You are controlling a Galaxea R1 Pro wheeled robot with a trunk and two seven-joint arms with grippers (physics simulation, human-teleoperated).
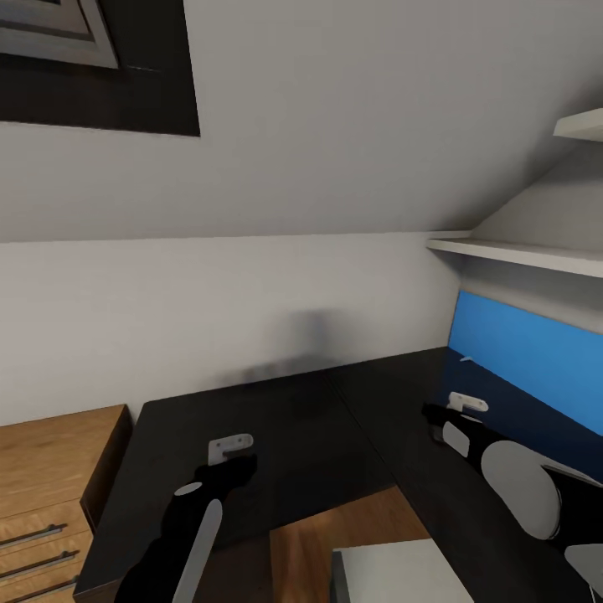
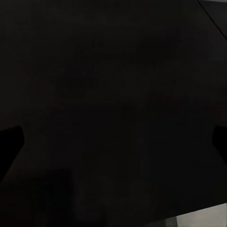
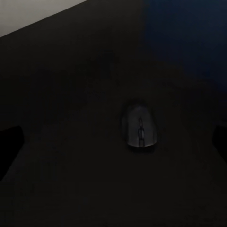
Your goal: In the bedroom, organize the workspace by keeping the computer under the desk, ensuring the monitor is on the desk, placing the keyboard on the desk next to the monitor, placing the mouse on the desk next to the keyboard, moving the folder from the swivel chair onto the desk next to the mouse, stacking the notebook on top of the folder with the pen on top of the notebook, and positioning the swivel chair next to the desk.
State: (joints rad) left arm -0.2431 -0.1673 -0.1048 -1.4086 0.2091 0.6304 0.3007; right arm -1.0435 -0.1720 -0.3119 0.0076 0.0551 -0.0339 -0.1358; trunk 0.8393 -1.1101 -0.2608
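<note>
Dark grey rounded computer mouse (image 3: pixel 139 127) flat on the glossy black L-shaped bench (image 1: pixel 293 435), seen in the right wrist view; long axis lined up with the right claw's reach, scroll wheel along the middle. Lying on the dark top near where the bright blue back panel (image 1: pixel 528 352) is mirrored in the gloss.

Right arm stretched forward over the bench wing beside the blue panel, right claw (image 1: pixel 456 406) held low above the surface. Left arm reaching out over the other wing, left claw (image 1: pixel 230 448) hovering close over bare black top.

Mouse ahead of the right claw, roughly centred between the two dark finger edges at the frame sides, not touched. Both claws spread wide, holding nothing. Light grey tower case (image 1: pixel 394 574) down at floor level, by the bench's inner corner.
</note>
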